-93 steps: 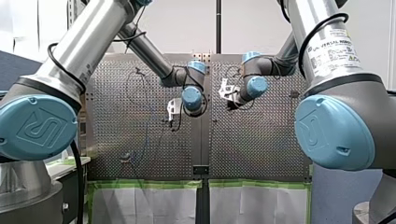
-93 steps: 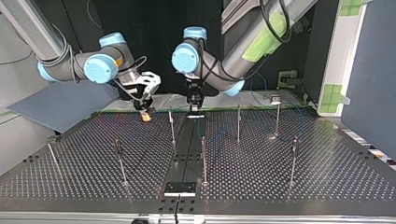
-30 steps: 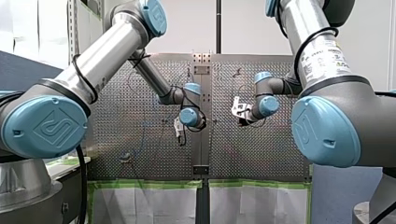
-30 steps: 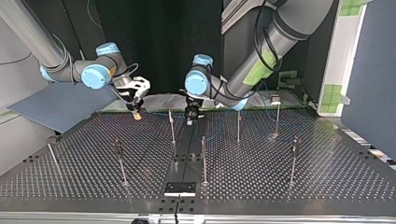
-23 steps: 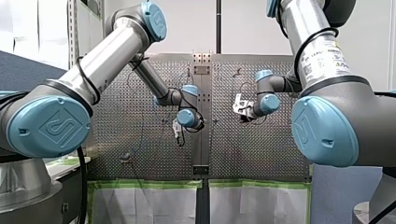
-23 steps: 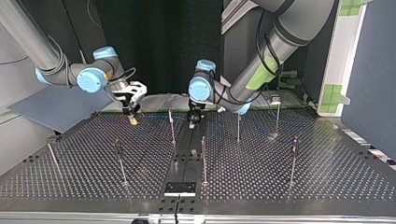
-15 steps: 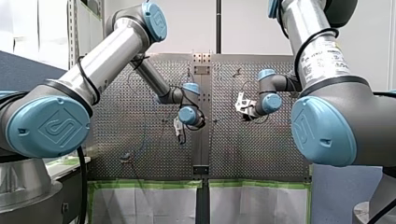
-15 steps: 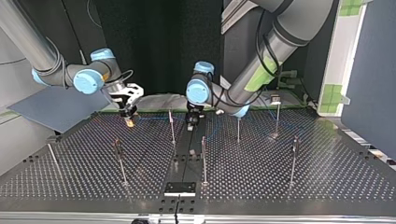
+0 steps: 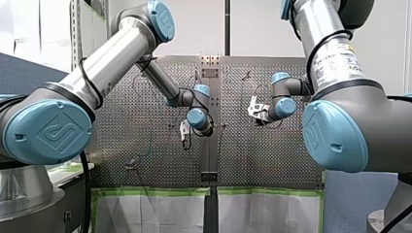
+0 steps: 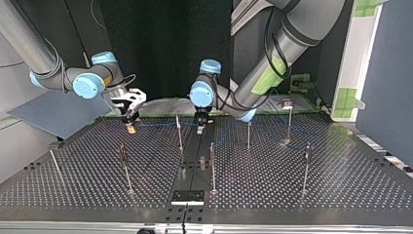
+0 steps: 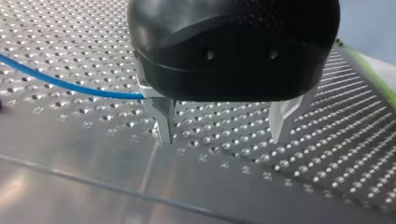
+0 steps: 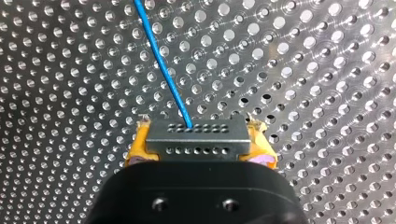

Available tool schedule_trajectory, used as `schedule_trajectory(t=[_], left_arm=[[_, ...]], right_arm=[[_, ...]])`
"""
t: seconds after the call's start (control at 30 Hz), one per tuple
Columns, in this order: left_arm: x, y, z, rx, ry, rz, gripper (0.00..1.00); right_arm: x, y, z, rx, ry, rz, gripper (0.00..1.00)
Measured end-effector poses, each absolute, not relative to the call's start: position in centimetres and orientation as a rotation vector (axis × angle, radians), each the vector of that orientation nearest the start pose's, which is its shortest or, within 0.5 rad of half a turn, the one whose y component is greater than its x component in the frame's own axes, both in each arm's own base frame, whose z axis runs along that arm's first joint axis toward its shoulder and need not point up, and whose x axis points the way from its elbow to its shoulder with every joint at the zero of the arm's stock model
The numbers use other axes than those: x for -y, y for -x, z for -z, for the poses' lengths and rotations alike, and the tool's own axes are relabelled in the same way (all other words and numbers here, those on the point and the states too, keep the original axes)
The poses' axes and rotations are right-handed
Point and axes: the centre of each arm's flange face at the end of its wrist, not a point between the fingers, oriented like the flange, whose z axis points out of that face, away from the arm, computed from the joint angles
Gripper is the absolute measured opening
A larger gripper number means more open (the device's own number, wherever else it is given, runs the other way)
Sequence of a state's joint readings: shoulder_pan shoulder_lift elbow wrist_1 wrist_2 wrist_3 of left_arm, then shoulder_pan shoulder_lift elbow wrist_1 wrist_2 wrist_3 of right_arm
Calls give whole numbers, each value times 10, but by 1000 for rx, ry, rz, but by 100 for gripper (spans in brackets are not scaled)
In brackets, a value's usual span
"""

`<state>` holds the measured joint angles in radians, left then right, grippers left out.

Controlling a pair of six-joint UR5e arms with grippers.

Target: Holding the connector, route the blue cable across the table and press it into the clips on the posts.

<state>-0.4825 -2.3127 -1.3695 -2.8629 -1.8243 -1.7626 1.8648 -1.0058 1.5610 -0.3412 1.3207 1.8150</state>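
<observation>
Routing looks barely begun: the right gripper clamps its yellow pads on the grey connector, low over the perforated table at the top view's left. From it the blue cable stretches toward the left gripper, whose metal fingers stand apart, with the cable running in loosely at the base of one. Whether the clips on the posts hold any cable is too small to tell; the pressing probably remains.
</observation>
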Motion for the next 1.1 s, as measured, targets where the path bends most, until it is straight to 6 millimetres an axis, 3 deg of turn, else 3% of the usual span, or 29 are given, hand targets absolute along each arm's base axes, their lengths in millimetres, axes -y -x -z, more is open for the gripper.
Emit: schedule_trajectory(t=[0.2,0.43,0.8,1.1], left_arm=[[426,-543,-162,-1866,-109,211,100],[446,-506,-181,-1892,-140,182,100],[450,-463,-200,-1888,-166,171,100],[480,-432,-214,-1834,-170,243,100]], right_arm=[[562,-333,-197,-1758,2260,2170,0],[562,-332,-197,-1767,2257,2167,0],[562,-330,-195,-1784,2238,2157,0],[562,-326,-193,-1821,2208,2124,0]])
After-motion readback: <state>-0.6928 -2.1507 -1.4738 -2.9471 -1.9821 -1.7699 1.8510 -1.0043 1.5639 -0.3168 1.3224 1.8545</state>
